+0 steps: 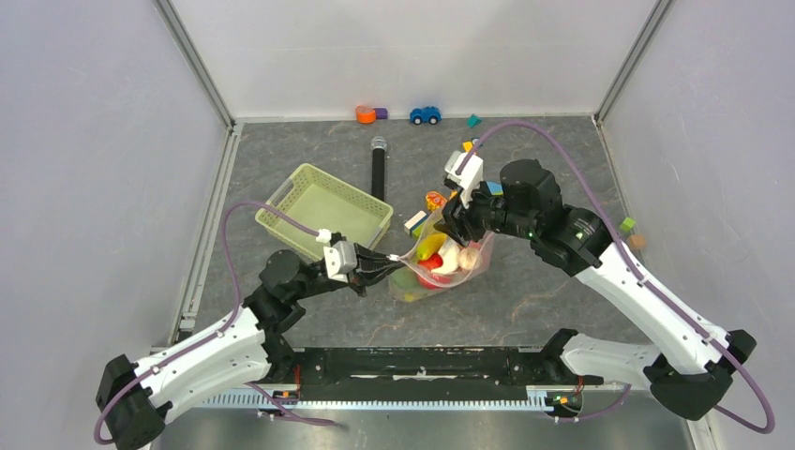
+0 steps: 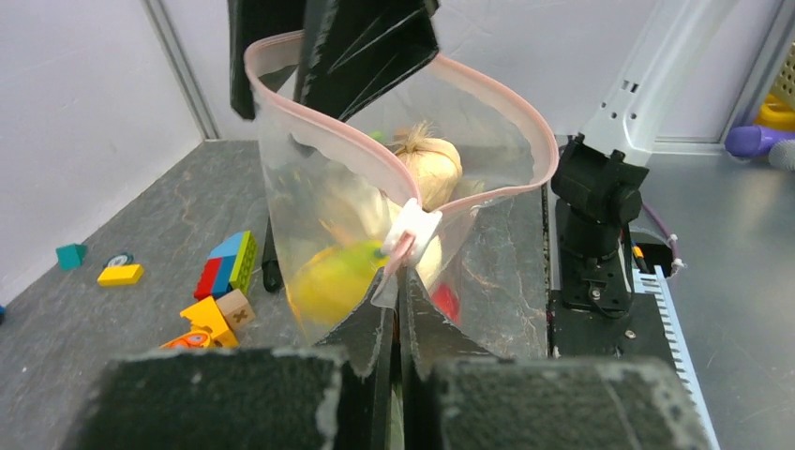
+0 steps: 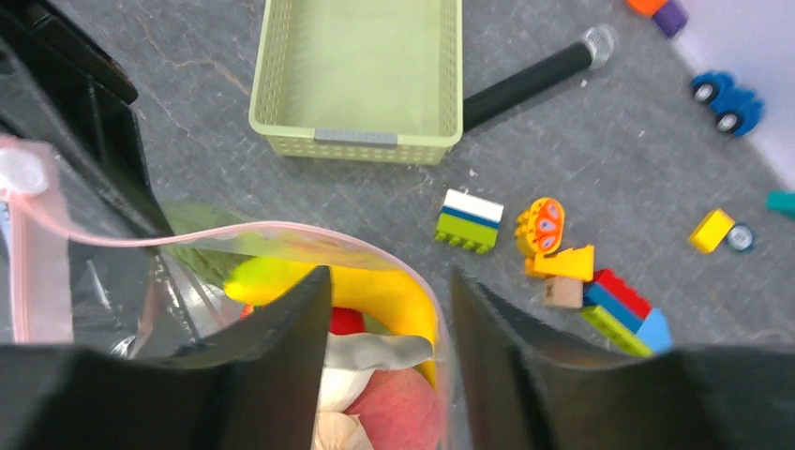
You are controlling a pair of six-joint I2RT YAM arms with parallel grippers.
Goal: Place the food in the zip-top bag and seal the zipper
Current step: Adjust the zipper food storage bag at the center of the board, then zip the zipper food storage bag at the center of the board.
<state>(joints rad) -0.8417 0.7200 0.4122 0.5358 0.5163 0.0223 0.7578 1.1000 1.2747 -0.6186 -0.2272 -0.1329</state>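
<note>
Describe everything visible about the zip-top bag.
The zip-top bag is clear, thin, soft plastic with a pale pink zipper and white slider. Its mouth gapes open, unsealed, and faces up as it sits on the table. Toy food fills it. The left gripper is shut on the rim by the slider; the right gripper straddles the far rim, open.

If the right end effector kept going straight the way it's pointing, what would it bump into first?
Likely the zipper of the zip-top bag, which crosses between the fingers of the open right end effector, then the yellow banana just inside. Depth is hard to judge.
</note>
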